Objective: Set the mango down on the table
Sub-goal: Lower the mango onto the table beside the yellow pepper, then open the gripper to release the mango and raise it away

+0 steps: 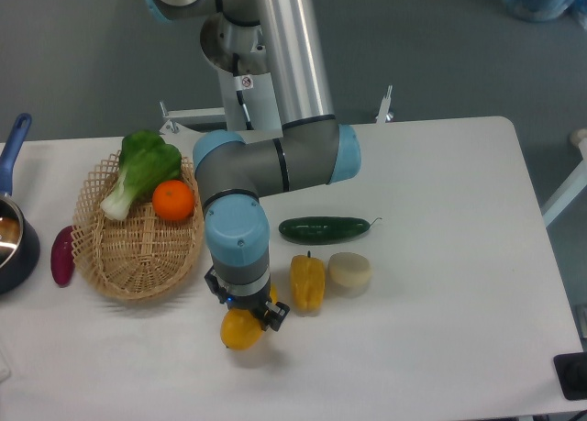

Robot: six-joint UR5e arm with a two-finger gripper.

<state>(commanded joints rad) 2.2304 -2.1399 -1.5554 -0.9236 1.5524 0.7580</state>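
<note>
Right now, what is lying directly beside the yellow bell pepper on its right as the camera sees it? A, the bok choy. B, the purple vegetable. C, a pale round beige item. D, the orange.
C: the pale round beige item sits right next to the yellow bell pepper on the table, below the cucumber.
</note>
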